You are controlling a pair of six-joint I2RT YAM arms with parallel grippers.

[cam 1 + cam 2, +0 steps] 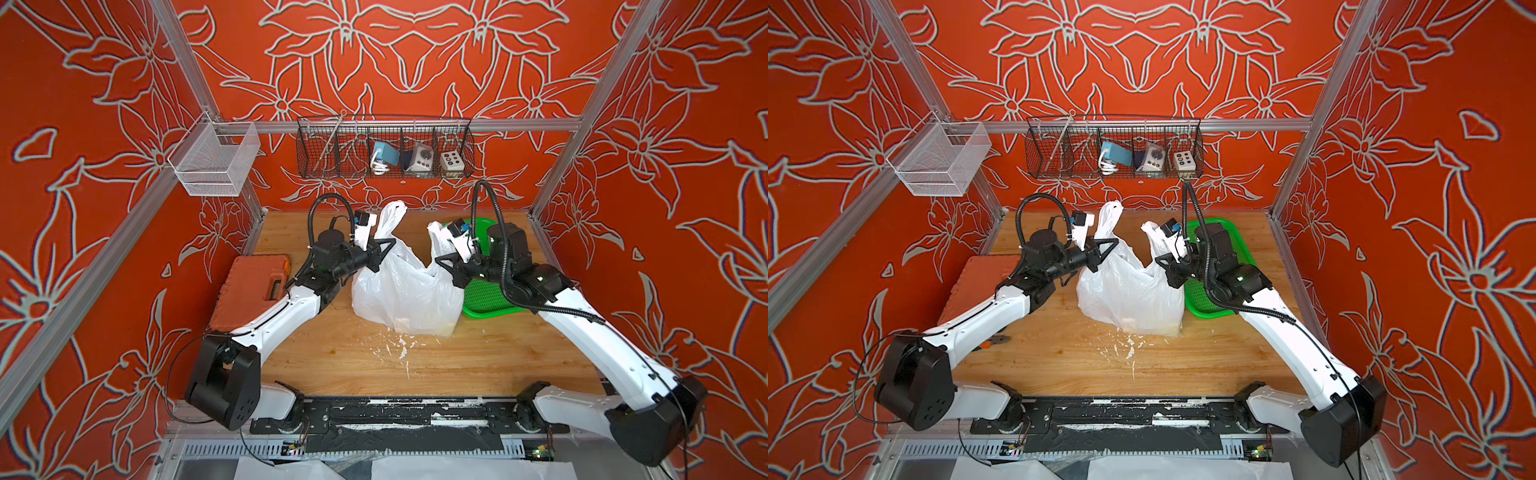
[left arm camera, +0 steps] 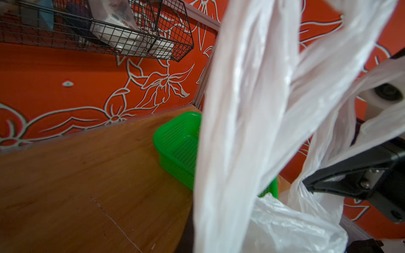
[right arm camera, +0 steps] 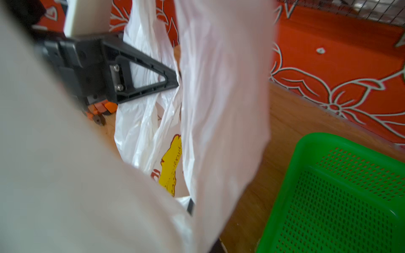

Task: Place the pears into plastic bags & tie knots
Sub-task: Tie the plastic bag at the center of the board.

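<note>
Gripping the plastic bag [image 1: 403,291], upright just beside the green basket [image 1: 484,296], one handle loop each in closed left fingers [image 1: 386,246] and right fingers [image 1: 444,262].

The white translucent bag [image 1: 405,286] is showing a yellow label [image 3: 172,162] (reddish at its edge); beside the bag, a green perforated basket [image 1: 484,297] is sitting.

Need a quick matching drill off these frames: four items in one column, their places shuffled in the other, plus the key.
Items
1. plastic bag
2. green basket
3. orange case
4. black wire rack

Places
A. hangs on the back rail
B. stands mid-table, handles up
C. on the table, at the robot's left
D. on the table, at the robot's right

Pairs: 1-B, 2-D, 3-C, 4-A
</note>
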